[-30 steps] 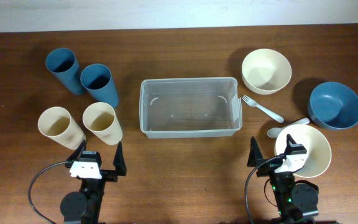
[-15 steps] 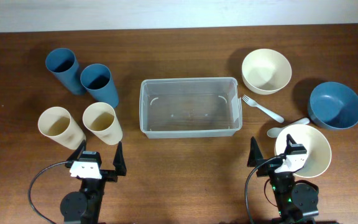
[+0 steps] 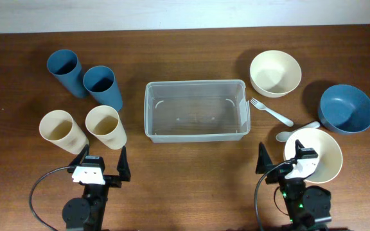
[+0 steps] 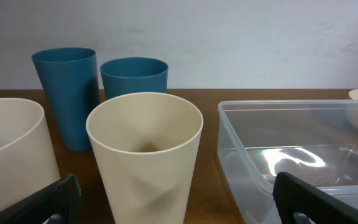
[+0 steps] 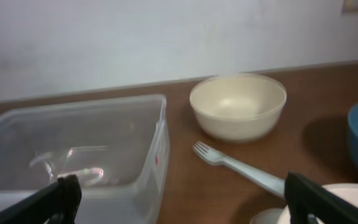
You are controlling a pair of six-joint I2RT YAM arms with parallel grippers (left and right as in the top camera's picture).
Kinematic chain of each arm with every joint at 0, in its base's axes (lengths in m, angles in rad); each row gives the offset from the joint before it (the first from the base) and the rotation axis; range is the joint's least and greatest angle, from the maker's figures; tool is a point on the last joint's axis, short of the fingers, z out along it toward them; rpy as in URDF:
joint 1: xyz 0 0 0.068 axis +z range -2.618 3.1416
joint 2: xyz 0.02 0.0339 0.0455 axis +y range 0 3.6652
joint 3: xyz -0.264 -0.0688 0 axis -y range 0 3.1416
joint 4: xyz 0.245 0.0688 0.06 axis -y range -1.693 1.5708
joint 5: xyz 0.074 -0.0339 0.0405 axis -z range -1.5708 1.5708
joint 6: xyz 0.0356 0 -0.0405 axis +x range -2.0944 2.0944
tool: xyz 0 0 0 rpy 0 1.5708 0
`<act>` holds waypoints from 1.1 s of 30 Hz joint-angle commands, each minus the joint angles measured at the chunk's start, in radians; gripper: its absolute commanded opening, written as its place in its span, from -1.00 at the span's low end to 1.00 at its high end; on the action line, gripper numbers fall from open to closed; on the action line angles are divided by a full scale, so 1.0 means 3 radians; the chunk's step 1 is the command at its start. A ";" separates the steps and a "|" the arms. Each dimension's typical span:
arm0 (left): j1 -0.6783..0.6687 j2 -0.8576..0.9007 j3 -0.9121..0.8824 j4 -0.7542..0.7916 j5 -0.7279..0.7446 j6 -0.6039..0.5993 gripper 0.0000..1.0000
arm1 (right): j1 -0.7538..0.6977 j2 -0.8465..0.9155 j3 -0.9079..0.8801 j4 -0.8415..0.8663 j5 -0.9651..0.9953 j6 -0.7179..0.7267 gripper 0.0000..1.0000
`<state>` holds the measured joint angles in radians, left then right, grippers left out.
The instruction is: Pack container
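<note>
Container [image 3: 196, 110] sits mid-table, between the cups [image 3: 101, 86] on its left and the bowls [image 3: 275, 72] on its right. Left gripper [image 3: 102, 157] and right gripper [image 3: 279, 157] stand wide apart near the front edge, each holding nothing.

Clear container [image 3: 196, 82]; dark blue cups [image 3: 63, 72]; cream cups [image 3: 103, 126]; cream bowl [image 3: 275, 72]; second cream bowl [image 3: 327, 151]; blue bowl [image 3: 345, 108]; white fork [image 3: 272, 112]; white spoon [image 3: 282, 135]; brown wood-grain table [image 3: 185, 51]; off-white wall [image 3: 185, 13].

Dark brown wood-grain counter [image 3: 191, 167] ran up to plain white wall [image 3: 185, 13]; lighting soft, even.
</note>
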<state>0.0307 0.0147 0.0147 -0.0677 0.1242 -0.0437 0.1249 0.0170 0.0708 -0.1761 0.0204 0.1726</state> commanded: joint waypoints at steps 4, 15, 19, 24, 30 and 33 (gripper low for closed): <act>0.0019 -0.0032 -0.0019 -0.0003 0.0036 0.0074 1.00 | -0.0029 0.0354 0.1143 -0.0726 0.0251 0.0093 0.97; 0.0019 -0.0032 -0.0019 -0.0003 0.0036 0.0074 1.00 | -0.0028 0.3063 0.4211 -0.2875 0.0722 0.0229 0.99; 0.0019 -0.0032 -0.0019 -0.0003 0.0036 0.0074 0.99 | -0.0025 0.3741 0.4883 -0.3222 0.0364 0.0226 0.97; 0.0019 -0.0032 -0.0019 -0.0003 0.0036 0.0074 1.00 | -0.0144 0.4417 0.5083 -0.3220 0.0525 0.0928 0.98; 0.0019 -0.0032 -0.0019 -0.0003 0.0036 0.0074 0.99 | -0.0486 0.5133 0.5083 -0.3254 0.0454 0.1874 0.98; 0.0019 -0.0032 -0.0019 -0.0003 0.0036 0.0074 0.99 | -0.0582 0.5435 0.5083 -0.3328 0.0444 0.1982 0.98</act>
<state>0.0307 0.0139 0.0147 -0.0673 0.1242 -0.0410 -0.0196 1.5730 1.5810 -1.1542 0.1570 0.6300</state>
